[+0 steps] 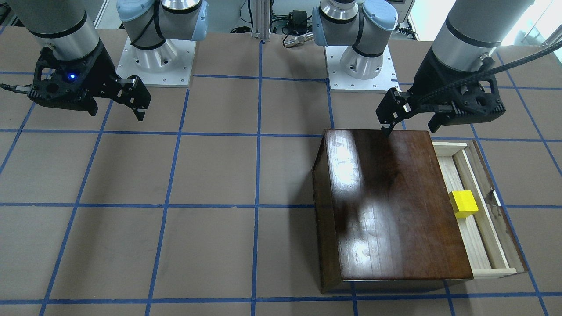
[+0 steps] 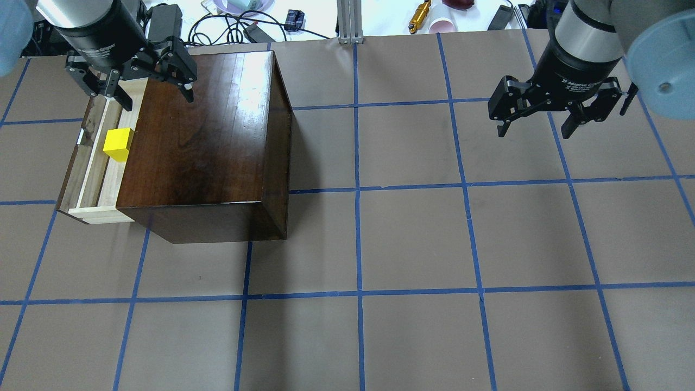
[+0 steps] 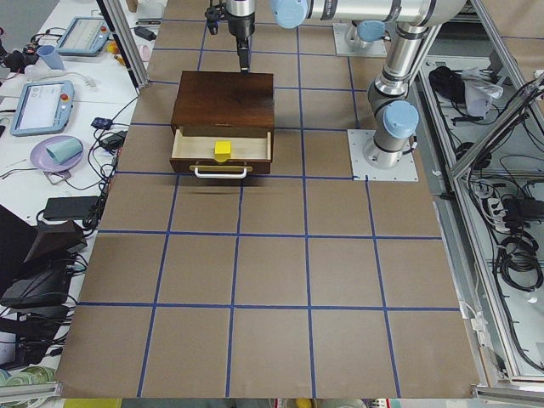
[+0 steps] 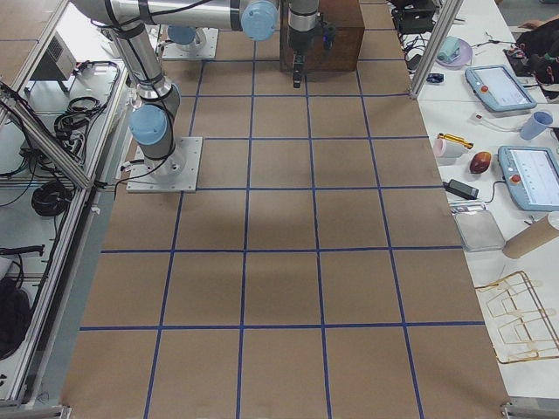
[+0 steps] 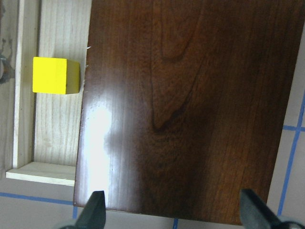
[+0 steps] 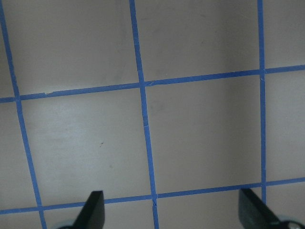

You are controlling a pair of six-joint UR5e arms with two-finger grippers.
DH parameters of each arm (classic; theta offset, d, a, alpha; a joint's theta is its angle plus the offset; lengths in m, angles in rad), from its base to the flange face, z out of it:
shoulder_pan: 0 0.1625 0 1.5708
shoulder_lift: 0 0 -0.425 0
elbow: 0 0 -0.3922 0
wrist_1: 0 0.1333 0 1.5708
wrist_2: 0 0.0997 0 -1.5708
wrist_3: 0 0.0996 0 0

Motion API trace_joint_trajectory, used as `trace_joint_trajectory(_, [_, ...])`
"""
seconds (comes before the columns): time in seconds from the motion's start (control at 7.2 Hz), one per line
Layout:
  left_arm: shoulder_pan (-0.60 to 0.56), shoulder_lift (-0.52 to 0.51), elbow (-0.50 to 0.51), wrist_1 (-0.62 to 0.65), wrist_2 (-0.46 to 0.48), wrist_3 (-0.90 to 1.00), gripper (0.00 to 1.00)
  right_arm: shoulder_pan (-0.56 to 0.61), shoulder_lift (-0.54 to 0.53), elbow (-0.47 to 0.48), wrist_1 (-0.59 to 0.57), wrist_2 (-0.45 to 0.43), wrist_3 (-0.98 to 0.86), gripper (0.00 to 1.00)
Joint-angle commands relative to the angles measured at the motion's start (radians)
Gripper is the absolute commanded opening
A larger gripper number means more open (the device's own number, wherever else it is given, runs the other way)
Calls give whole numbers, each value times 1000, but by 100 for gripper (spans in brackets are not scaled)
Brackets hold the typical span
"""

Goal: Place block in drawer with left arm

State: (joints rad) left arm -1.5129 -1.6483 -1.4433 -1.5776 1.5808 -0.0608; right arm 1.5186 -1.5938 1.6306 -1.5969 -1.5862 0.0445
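Observation:
The yellow block [image 1: 463, 203] lies in the open drawer [image 1: 472, 239], a pale wood tray pulled out of the dark-brown wooden box [image 1: 386, 202]. The block also shows in the overhead view [image 2: 119, 144] and the left wrist view [image 5: 55, 75], resting near the box's edge. My left gripper [image 2: 157, 100] is open and empty. It hovers above the box's far end, apart from the block, its fingertips [image 5: 95, 212] spread wide. My right gripper [image 2: 535, 133] is open and empty above bare table, far from the box.
The box [image 2: 201, 136] stands on the table's left half in the overhead view, its drawer [image 2: 98, 179] opening toward the left edge. The brown table [image 2: 412, 239] carries a blue tape grid. Cables and small items [image 2: 429, 13] lie beyond the far edge.

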Motion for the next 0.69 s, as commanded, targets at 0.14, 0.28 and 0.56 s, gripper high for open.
trace_joint_trajectory(0.14, [-13,-7,4,10,-1,48,100,0,0,0,0,0,0,100])
trace_joint_trajectory(0.28, [-13,-7,4,8,-1,49,100,0,1,0,0,0,0,100])
trace_joint_trajectory(0.56, [-13,-1,3,8,1,47,100,0,0,0,0,0,0,100])
